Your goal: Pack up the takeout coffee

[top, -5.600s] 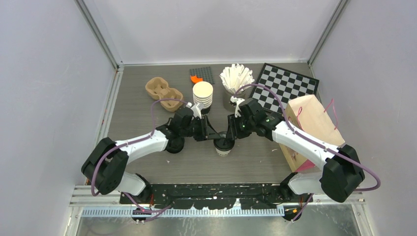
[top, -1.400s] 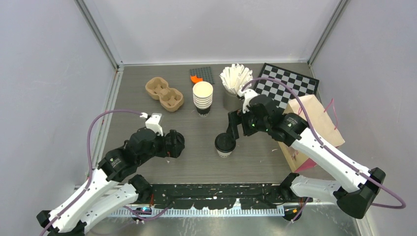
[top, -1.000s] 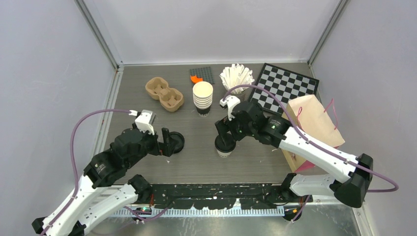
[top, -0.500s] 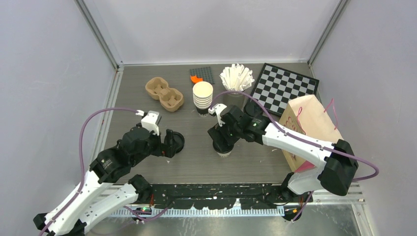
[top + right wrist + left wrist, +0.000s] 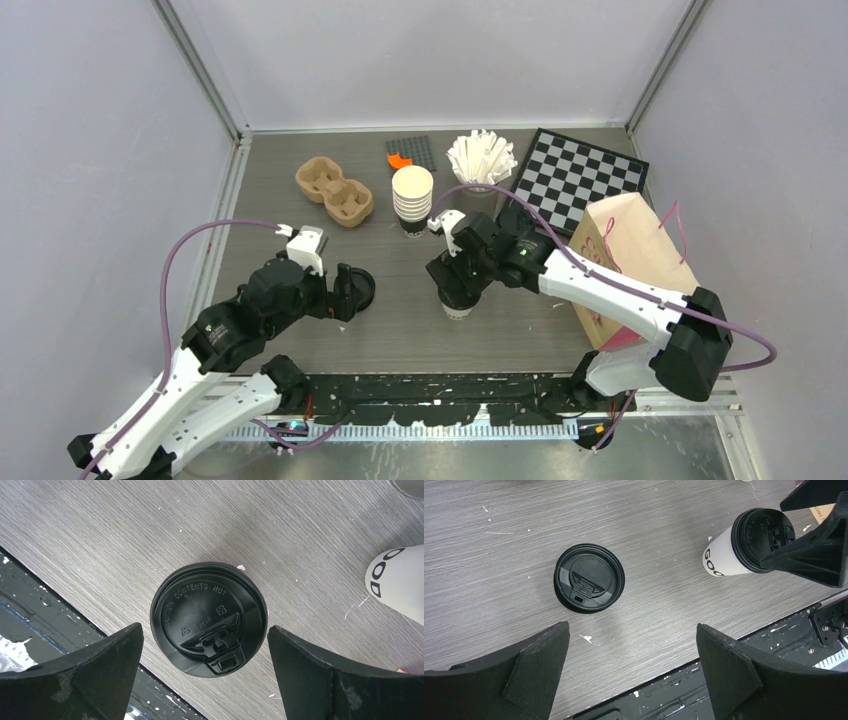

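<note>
Right wrist view: the right end effector (image 5: 205, 630) was seen released, jaws straddling the takeout coffee (image 5: 209, 616) upright on the counter (image 5: 100, 540). If closed at lid (image 5: 197, 597) height, the lid could be dislodged. The cup's white wall (image 5: 724, 560), hidden there, was exposed in the left wrist view; the left end effector (image 5: 632, 626) was likewise released.

1. I saw a grey wood-grain table (image 5: 400, 330) carrying a stack of lidless cups (image 5: 412, 200).
2. Left of the stack lay a pulp carrier (image 5: 334, 190), and behind it a grey mat (image 5: 411, 152).
3. To the stack's right were a holder of white sticks (image 5: 480, 160), a chessboard (image 5: 577, 178) and a paper bag (image 5: 640, 240).
4. In front of the stack stood a lidded cup (image 5: 207, 617). Front-left of the stack sat a black lid (image 5: 589, 577).
</note>
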You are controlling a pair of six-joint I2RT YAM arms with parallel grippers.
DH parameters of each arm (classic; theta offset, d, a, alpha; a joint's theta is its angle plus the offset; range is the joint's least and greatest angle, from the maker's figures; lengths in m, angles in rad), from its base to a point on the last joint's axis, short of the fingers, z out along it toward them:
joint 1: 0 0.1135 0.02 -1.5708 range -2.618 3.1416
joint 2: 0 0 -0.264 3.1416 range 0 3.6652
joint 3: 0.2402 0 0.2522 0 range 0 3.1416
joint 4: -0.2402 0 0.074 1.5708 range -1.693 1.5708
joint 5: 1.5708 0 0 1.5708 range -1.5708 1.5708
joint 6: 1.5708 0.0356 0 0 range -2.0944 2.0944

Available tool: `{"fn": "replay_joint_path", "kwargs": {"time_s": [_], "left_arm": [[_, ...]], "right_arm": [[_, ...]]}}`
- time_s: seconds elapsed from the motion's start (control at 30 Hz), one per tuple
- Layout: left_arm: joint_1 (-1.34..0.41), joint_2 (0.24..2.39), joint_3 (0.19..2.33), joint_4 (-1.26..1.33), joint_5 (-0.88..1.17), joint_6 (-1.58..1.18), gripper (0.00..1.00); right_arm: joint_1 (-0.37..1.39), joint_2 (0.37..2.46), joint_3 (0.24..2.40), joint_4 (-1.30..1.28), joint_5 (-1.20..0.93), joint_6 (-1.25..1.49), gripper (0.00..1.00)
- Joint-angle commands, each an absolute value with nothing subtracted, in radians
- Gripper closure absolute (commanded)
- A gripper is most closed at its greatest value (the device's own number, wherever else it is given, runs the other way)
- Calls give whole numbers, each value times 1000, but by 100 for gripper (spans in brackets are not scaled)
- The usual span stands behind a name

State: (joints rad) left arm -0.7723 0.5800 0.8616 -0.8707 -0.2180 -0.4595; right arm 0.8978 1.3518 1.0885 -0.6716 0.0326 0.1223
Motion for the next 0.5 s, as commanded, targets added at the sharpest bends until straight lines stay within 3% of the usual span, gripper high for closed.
{"fn": "replay_joint_path", "kwargs": {"time_s": [0.0,0.47], "left_arm": [[-776,571,864,-863,-238,-448,0],[-776,566,865,-865,-241,-447,0]], "right_arm": [[902,1302,1130,-685,45,137,1],[904,1345,1110,-669,19,126,1]]}}
